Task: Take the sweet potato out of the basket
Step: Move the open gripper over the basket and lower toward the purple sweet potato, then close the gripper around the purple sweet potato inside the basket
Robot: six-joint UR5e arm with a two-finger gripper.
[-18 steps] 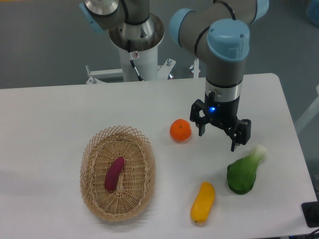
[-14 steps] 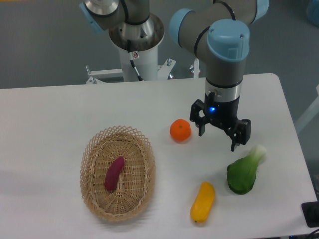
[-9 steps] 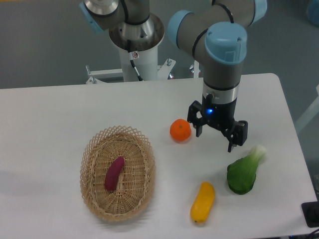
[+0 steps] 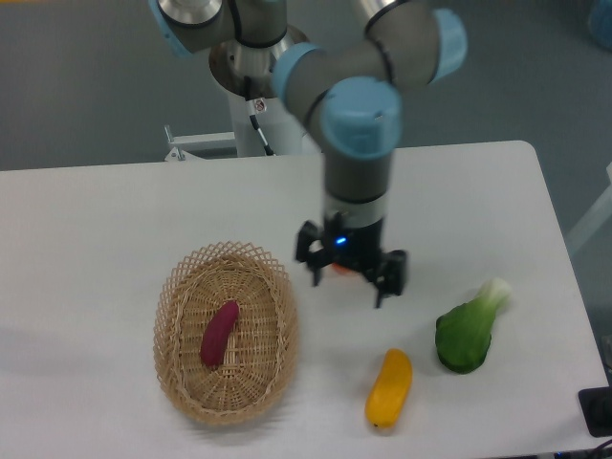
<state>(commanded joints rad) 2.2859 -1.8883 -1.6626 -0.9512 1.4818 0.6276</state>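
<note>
Though blurred, tool (image 4: 350, 275) unlabelled

Single fixed camera, elevated, facing the arm's base across the worktop (image 4: 115, 220), angled downward; whole worktop nearly in frame.

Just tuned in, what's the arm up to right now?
The gripper hangs open and empty above the table, to the right of the basket, with nothing between its fingers. The sweet potato lies inside the basket, untouched. The orange fruit is mostly hidden behind the gripper. A yellow vegetable and a green vegetable sit on the table to the right.
</note>
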